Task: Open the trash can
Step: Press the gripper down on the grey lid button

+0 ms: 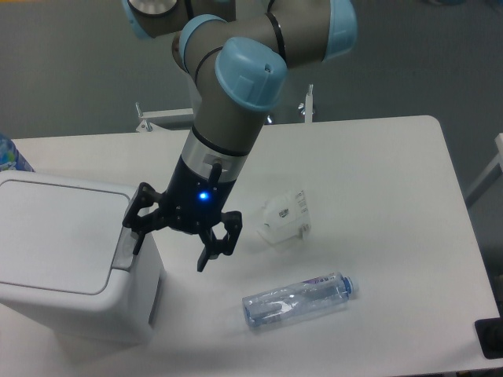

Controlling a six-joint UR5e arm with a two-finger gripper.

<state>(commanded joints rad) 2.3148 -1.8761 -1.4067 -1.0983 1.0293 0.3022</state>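
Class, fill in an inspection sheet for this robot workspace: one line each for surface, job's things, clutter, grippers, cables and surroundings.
Surface: white table, rounded corners.
Job's things: white trash can at the left front, lid down; grey button strip on its right edge.
Clutter: clear bottle lying on its side near the front; small white packet mid-table.
Grippers: gripper open, one finger at the button strip, the other over bare table; contact cannot be told.
Cables: nothing seen.
Surroundings: grey floor; white frame behind the table; blue-patterned object at the left edge; dark object at the right front corner.
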